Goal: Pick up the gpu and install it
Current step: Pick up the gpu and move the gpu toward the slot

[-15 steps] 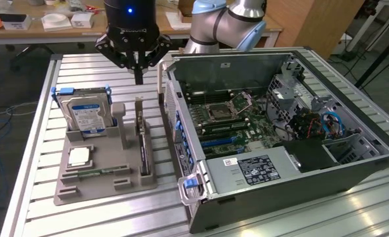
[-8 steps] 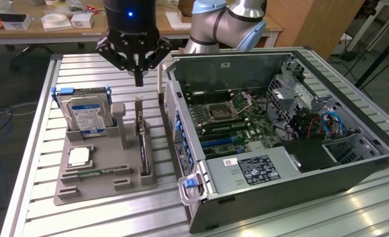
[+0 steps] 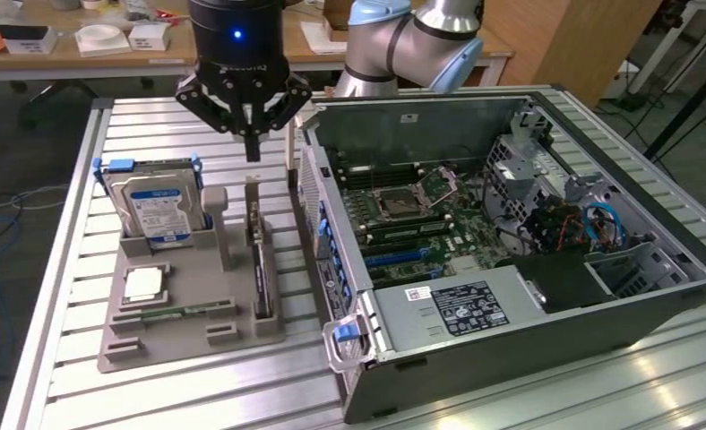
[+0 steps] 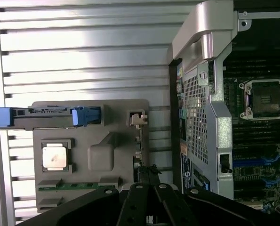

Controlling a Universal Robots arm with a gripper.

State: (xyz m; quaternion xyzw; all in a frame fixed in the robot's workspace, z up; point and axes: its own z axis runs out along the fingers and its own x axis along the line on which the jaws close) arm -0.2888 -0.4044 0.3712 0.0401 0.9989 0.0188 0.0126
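The gpu (image 3: 259, 264) stands on its long edge in a slot of the grey holder tray (image 3: 192, 345), its silver end bracket (image 3: 253, 193) pointing up. In the wrist view the gpu (image 4: 140, 160) appears edge-on as a thin dark strip, with its bracket (image 4: 137, 118) at the end. My gripper (image 3: 253, 154) hangs well above the card's body, not touching it. Its black fingers are pressed together with nothing between them. In the wrist view my gripper (image 4: 148, 187) is over the card's edge.
On the same tray (image 4: 116, 109) stand a silver hard drive (image 3: 156, 208) in a blue carrier (image 4: 45, 117), a processor chip (image 3: 146, 284) and a memory stick (image 3: 174, 313). The open computer case (image 3: 509, 358) lies just to the exterior view's right, motherboard (image 3: 425, 224) exposed.
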